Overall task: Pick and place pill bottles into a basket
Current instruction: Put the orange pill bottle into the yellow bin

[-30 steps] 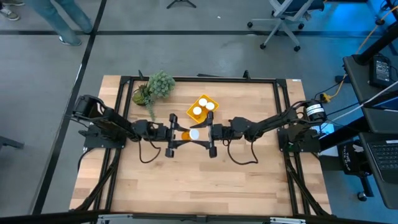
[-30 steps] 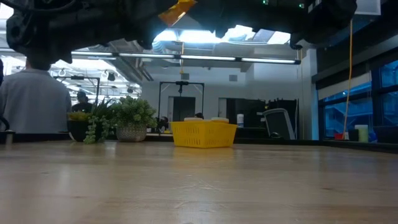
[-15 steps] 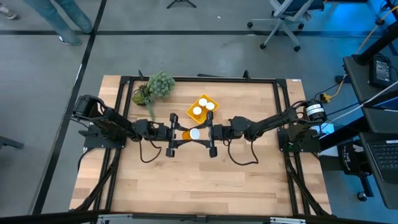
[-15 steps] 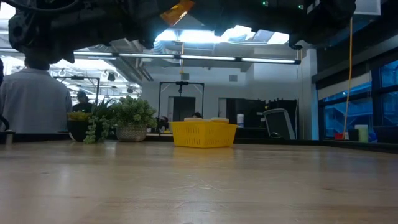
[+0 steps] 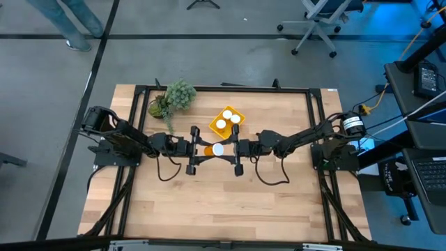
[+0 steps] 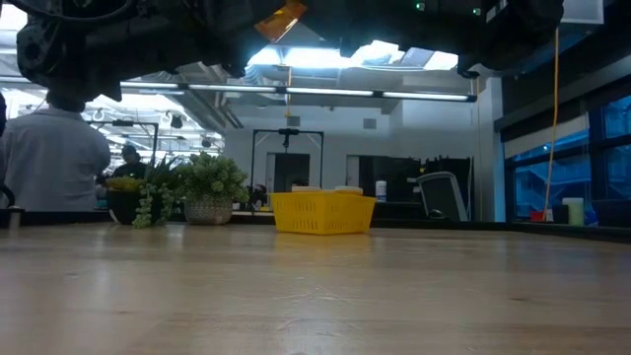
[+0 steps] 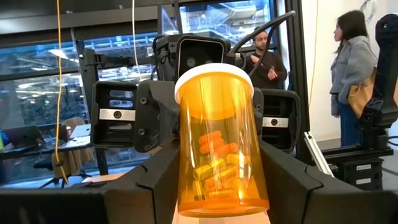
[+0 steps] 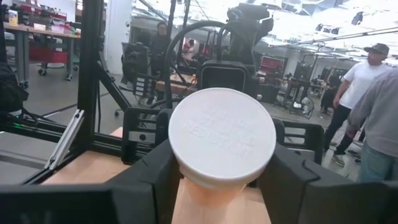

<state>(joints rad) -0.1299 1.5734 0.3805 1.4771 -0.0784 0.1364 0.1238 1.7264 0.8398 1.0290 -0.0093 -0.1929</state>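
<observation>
Since the earlier frames the right pincer (image 5: 224, 149) has narrowed its fingers toward the white cap of the pill bottle (image 5: 216, 149); nothing else on the table (image 5: 223, 202) has shifted.

From above, the table carries both dark arms reaching in from opposite sides and meeting nose to nose near its middle. Toward the far edge sits a potted plant (image 5: 175, 96), and just right of it, nearer the centre, the yellow basket (image 5: 228, 120), turned cornerwise, with 3 capped bottles (image 5: 227, 121) inside showing as white discs.

The left pincer (image 5: 209, 150) pinches the orange body of 1 pill bottle, held lying sideways in the air between the 2 arms with its cap toward the right arm. In the left wrist view the bottle (image 7: 221, 140) fills the space between the dark fingers (image 7: 158, 180), pills visible through the wall. In the right wrist view the cap (image 8: 222, 135) sits squarely between that arm's fingers (image 8: 287, 177), which flank it closely; whether they press on it I cannot tell.

The low view shows the basket (image 6: 321, 212) standing on the table beside the plant (image 6: 209, 187), with a person (image 6: 54, 158) seated beyond.
</observation>
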